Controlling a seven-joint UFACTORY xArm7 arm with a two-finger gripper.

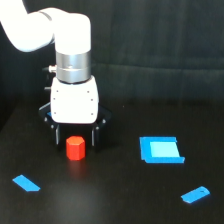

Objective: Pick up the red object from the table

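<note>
Exterior view: the end effector hangs low over the bench, its two dark fingers spread apart on either side of the red block. Contact between fingers and block cannot be determined. The block sits upright toward the exterior view's left, well apart from the blue square and two small blue pieces.

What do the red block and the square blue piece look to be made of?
The red object: probably plastic or painted wood, matte; its faceted sides show even colour and no glare. The square blue piece: thin and flat, likely plastic or foam sheet, matte, with a paler centre and a darker edge. The picture is too soft to say more.
</note>
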